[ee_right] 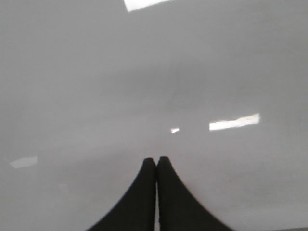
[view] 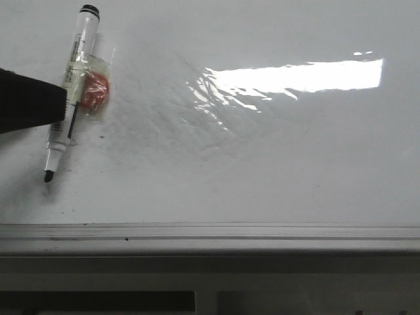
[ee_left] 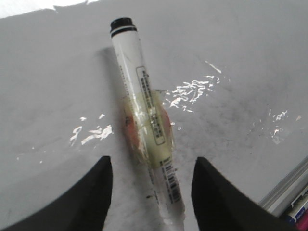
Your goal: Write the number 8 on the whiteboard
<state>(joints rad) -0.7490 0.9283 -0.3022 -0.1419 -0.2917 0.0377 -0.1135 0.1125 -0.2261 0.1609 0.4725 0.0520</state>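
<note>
A white marker (view: 72, 92) with a black end lies slanted on the whiteboard (view: 262, 170) at the far left, its dark tip (view: 48, 175) pointing toward the front edge. Clear tape and a red-orange lump (view: 96, 90) cling to its barrel. My left gripper (ee_left: 151, 161) is open, one black finger on each side of the marker (ee_left: 144, 110), touching neither side. In the front view it enters as a dark shape (view: 33, 102) from the left. My right gripper (ee_right: 157, 159) is shut over bare whiteboard (ee_right: 144, 72). No number 8 shows on the board.
A wrinkled shiny patch (view: 216, 98) and a bright light reflection sit mid-board. The grey metal edge rail (view: 210, 231) runs along the front. Small black specks dot the board near the marker. A rail corner (ee_left: 288, 192) shows in the left wrist view.
</note>
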